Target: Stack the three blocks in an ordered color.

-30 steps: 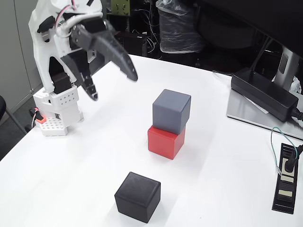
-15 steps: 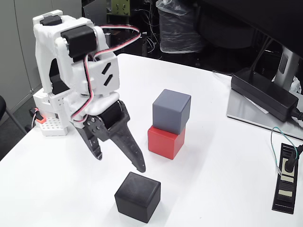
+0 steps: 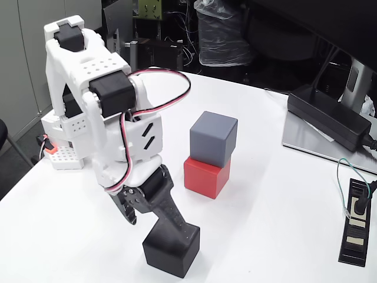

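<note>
Arm bent low over the black block, with the other two cubes already stacked.

The gripper point(image 3: 158, 229) hangs open over the black block point(image 3: 172, 247), one dark finger point(image 3: 174, 217) lying across its top face and the other hanging off its left side; nothing is clamped. Beyond the black block, further back on the white table point(image 3: 265, 194), the blue-grey block point(image 3: 213, 138) sits on the red block point(image 3: 205, 175), turned slightly askew.
</note>
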